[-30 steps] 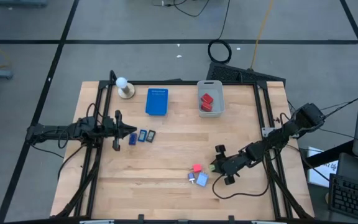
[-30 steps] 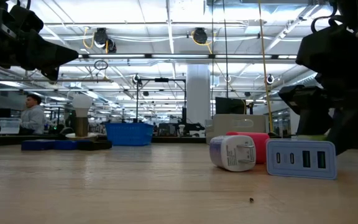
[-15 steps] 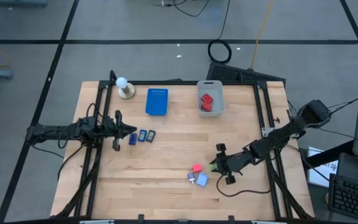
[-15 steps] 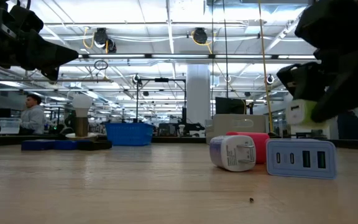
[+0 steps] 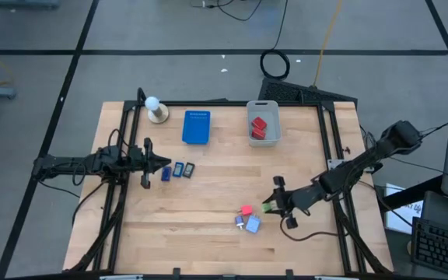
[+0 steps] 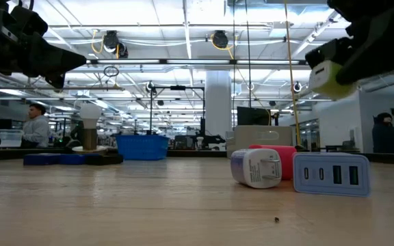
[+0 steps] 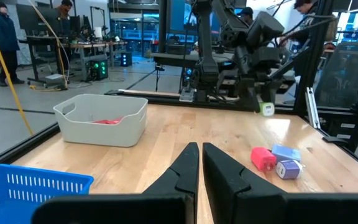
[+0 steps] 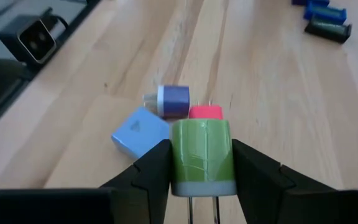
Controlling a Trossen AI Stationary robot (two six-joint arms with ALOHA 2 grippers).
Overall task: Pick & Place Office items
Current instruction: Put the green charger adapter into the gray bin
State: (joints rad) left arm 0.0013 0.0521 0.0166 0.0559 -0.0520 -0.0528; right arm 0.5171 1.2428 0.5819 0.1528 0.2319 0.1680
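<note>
Right tool (image 5: 273, 205): near the tabletop's right front part, lifted off the wood, fingers (image 8: 148, 174) clamped on either side of a green plug (image 8: 202, 157).
Green plug: held clear of the tabletop, prongs pointing back toward the wrist camera; in the low view it hangs high above the wood (image 6: 328, 74).
Below and just beyond the plug: a pink plug (image 5: 246, 210), a white-and-purple plug (image 5: 240, 222) and a light-blue charger (image 5: 253, 224), bunched close together near the front edge, right of centre.
Low view of that bunch: the white plug (image 6: 256, 167) lies on its side in front of the pink one (image 6: 279, 158); the charger (image 6: 331, 174) stands just beside them with its ports facing the camera.
Left tool (image 5: 164, 163): at the left side of the tabletop, about midway between front and back, fingers (image 7: 184, 172) close together with only a thin gap, gripping nothing.
Blue-and-grey rectangles (image 5: 178, 169): three in a row just beside the left tool's tip.
Grey bin (image 5: 264, 122): at the back edge, right of centre, with red blocks (image 5: 258, 127) inside.
Blue tray (image 5: 196, 127): at the back edge, near the middle, left of the bin.
White ball (image 5: 156, 109): on a round base, toward the back left corner.
Tabletop (image 5: 216, 194): light wood.
</note>
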